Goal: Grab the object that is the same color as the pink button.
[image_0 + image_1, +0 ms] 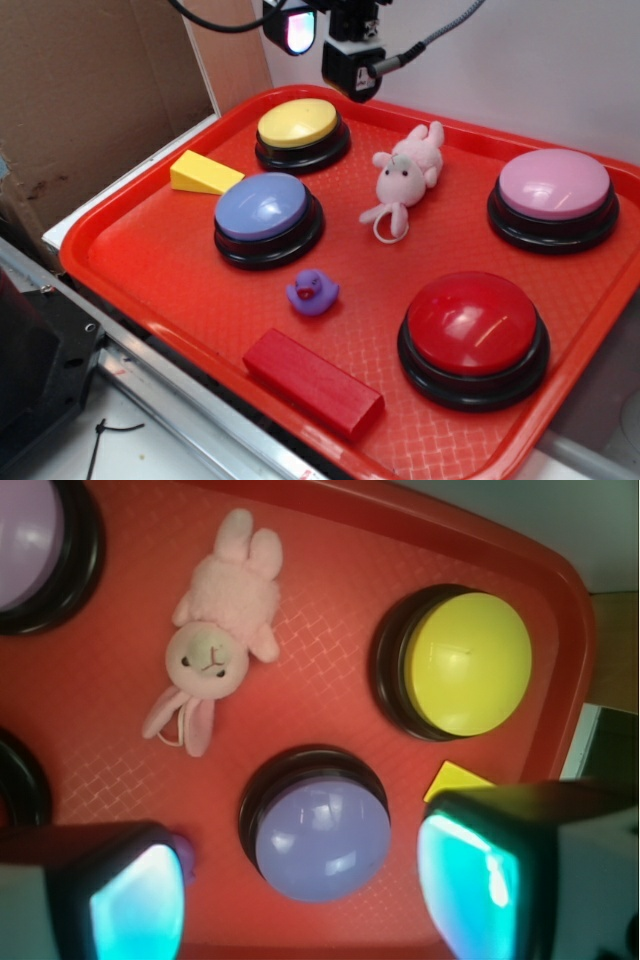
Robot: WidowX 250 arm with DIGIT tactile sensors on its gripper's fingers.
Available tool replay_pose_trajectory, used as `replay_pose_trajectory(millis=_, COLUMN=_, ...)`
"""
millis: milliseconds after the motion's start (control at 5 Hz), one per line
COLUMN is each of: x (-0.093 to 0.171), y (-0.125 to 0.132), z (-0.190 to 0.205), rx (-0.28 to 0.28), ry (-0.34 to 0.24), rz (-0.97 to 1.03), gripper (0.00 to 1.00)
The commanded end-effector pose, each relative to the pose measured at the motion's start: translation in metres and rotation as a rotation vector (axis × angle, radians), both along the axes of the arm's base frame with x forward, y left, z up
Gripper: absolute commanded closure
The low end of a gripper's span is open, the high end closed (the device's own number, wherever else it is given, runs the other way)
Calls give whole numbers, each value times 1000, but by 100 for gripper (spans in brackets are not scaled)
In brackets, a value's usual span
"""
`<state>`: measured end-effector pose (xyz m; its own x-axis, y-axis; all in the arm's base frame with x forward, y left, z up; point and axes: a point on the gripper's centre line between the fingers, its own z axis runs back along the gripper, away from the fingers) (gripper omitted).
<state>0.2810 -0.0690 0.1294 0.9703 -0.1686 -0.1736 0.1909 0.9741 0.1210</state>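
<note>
Center of the red tray [150, 260], slightly toward frame top: pink plush bunny [405, 172] lies flat, cord loop by its ears, btwn lavender button [262, 207] & pink button [555, 186]. Gripper [352, 70] hangs at top center near yellow button [298, 123], jaws spread wide, nothing held, well apart from bunny.

Exterior view bright, evenly lit, sharp; soft shadows under the buttons. Pale glare streaks on the red button [473, 325] and lavender button [262, 205]. Wrist view dimmer, slightly soft; end effector [300, 890] pads out of focus at bottom edge, glowing cyan. Glare spots on lavender dome there.
</note>
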Motion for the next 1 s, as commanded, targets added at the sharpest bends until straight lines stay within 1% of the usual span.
replay_pose_trajectory(millis=0, x=20, y=-21, z=9, rx=64, ry=-236, rz=256, gripper=0)
replay_pose_trajectory(millis=200, x=32, y=-33, z=0, rx=86, ry=-250, rz=492, gripper=0)
replay_pose_trajectory(millis=400, x=34, y=-39, z=-30, rx=102, ry=-207, rz=487, gripper=0)
replay_pose_trajectory(millis=600, x=34, y=-25, z=-46, rx=84, ry=-160, rz=475, gripper=0)
replay_pose_trajectory(millis=800, x=37, y=8, z=-51, rx=84, ry=-161, rz=554, gripper=0)
